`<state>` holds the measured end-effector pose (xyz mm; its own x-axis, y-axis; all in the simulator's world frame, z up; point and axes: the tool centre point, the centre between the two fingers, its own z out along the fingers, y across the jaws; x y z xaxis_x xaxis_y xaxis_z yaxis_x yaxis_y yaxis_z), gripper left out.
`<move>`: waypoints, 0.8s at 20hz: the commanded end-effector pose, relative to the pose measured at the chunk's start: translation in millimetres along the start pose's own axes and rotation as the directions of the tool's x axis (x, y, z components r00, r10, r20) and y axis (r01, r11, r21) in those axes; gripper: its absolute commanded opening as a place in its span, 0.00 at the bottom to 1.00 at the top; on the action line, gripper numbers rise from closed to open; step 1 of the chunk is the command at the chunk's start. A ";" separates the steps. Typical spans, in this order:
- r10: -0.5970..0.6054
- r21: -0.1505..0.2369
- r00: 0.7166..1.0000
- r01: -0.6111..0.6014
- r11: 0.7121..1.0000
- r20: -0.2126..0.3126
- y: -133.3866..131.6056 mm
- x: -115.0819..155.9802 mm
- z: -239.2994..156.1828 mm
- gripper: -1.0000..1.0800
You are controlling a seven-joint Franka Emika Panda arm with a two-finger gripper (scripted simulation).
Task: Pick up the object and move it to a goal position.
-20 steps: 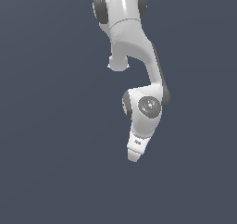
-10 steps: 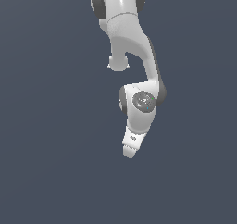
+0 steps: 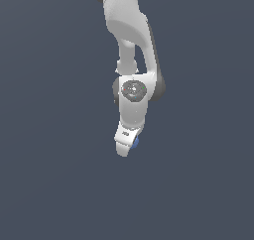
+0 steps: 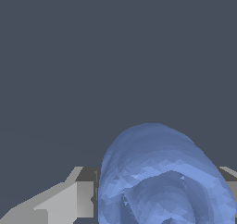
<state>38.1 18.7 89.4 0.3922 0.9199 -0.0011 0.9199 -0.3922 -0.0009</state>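
Low in the exterior view, toward six o'clock beneath the arm's wrist, the end effector (image 3: 126, 147) has its fingers (image 4: 60, 202) closed against the object (image 3: 135, 142), the small blue piece filling the wrist view between them. Compared with a second ago, the whole arm has drifted toward the exterior view's left, carrying the piece along. I judge the grasp done and transport under way; no goal marker shows.

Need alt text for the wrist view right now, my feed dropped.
A small blue roundish knob-like object fills the lower part of the wrist view, sitting between the white robot gripper jaws, whose grey inner faces show on either side. Everything behind is plain dark grey-blue.
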 end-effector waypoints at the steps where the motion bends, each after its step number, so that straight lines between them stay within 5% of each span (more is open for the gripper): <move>1: 0.001 -0.001 1.000 -0.001 1.000 0.000 -3.5 -24.9 -13.1 0.00; 16: 0.001 -0.001 1.000 -0.001 1.000 -0.001 -18.3 -143.7 -77.8 0.00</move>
<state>-30.7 -99.5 162.8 0.3946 0.9189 -0.0005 0.9189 -0.3946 0.0007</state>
